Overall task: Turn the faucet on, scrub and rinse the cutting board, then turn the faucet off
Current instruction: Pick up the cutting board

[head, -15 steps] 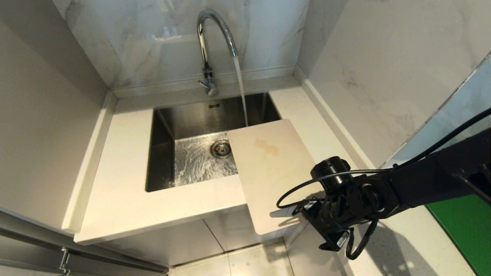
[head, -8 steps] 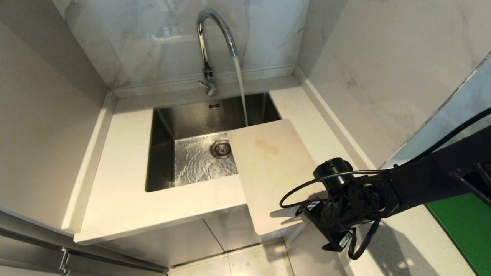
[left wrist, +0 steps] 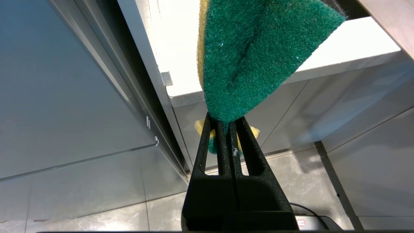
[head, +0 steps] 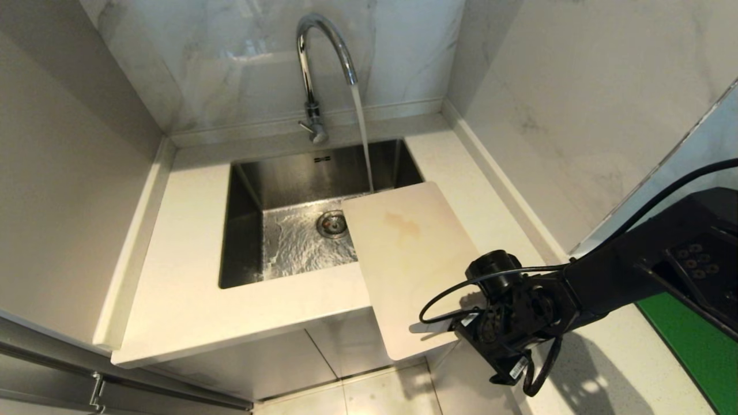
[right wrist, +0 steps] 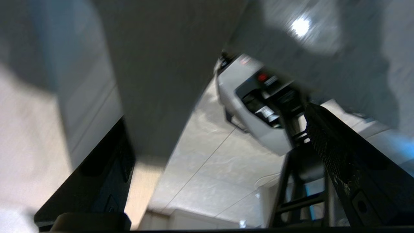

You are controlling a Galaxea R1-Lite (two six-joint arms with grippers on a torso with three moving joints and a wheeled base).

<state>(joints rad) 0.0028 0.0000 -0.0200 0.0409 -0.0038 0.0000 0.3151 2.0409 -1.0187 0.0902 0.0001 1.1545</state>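
Observation:
The chrome faucet (head: 311, 63) stands behind the sink, and a stream of water (head: 362, 144) runs from its spout just past the far edge of the cutting board (head: 403, 253). The cream board with its yellowish stain lies flat over the sink's right part and the counter, overhanging the front edge. My right gripper (right wrist: 216, 123) is open at the board's near right corner, one finger showing over the board in the head view. My left gripper (left wrist: 226, 121), parked above counter height beside the cabinet, is shut on a green-and-yellow sponge (left wrist: 255, 55).
The steel sink (head: 300, 173) is wet around the drain (head: 332, 223). White counter (head: 184, 288) surrounds it, with marble walls behind and to the right. A green surface (head: 697, 340) lies at the far right. Floor tiles (head: 369, 392) show below the counter's front edge.
My right arm has sunk and drawn nearer at the board's near right corner. The board has edged slightly nearer. The water keeps running.

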